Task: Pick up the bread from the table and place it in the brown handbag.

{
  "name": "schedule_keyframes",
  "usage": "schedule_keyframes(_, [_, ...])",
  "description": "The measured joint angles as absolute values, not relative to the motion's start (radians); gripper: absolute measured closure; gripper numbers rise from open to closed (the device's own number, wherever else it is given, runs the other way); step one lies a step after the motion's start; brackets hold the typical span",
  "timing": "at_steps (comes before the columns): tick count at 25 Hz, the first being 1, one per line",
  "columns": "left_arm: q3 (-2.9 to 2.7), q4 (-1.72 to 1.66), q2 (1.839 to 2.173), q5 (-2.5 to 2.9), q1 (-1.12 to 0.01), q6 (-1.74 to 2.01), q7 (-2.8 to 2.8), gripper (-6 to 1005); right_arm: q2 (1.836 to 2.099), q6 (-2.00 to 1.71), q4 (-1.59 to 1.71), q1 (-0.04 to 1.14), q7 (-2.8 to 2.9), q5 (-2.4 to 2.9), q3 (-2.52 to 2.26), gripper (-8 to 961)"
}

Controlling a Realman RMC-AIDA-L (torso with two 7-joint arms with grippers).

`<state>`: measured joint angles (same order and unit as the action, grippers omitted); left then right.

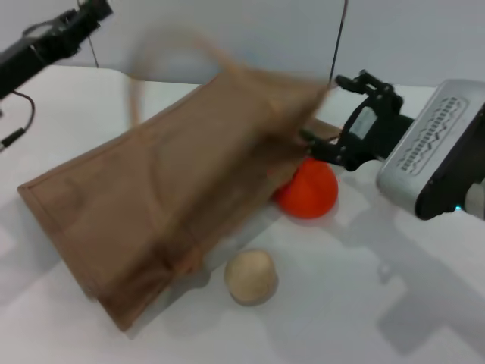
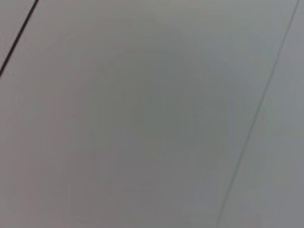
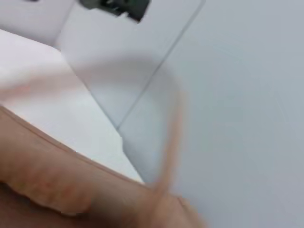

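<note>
Tan-brown woven handbag (image 1: pixel 167 197) — tilted, blurred — lighter strap handles.

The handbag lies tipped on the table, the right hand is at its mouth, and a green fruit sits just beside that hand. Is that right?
Not quite. The fruit is orange, not green, as the head view shows. The rest holds: the handbag lies tipped on the table, with the right hand at its mouth.
</note>
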<state>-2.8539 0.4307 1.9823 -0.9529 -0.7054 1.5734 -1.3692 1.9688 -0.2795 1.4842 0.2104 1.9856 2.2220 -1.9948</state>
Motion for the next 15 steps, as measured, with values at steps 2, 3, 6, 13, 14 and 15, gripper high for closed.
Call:
schedule_keyframes(2, [-2.855, 0.43, 2.004, -0.963, -0.705, 1.523, -1.304, 820, 1.97, -0.259, 1.475, 0.201, 1.99, 2.216, -1.98, 64])
schedule_keyframes(3, [-2.855, 0.429, 2.012, -0.967, -0.706, 1.502, -1.274, 786, 1.97, -0.241, 1.472, 0.196, 1.993, 2.211, -1.976, 65])
schedule_keyframes(6, [-2.854, 0.392, 2.029, -1.007, -0.7, 1.436, -1.163, 685, 1.971, -0.171, 1.459, 0.182, 1.994, 2.185, -1.972, 66])
schedule_keyframes(13, [-2.851, 0.196, 2.033, -1.206, -0.639, 1.351, -0.809, 397, 1.986, 0.141, 1.342, 0.17, 2.0, 2.089, -2.025, 70])
schedule_keyframes(14, [-2.85, 0.171, 2.034, -1.232, -0.63, 1.343, -0.757, 396, 1.991, 0.255, 1.293, 0.172, 2.032, 2.078, -2.057, 71])
schedule_keyframes(15, [-2.851, 0.149, 2.034, -1.258, -0.622, 1.336, -0.71, 395, 1.991, 0.255, 1.293, 0.172, 2.032, 2.078, -2.057, 71])
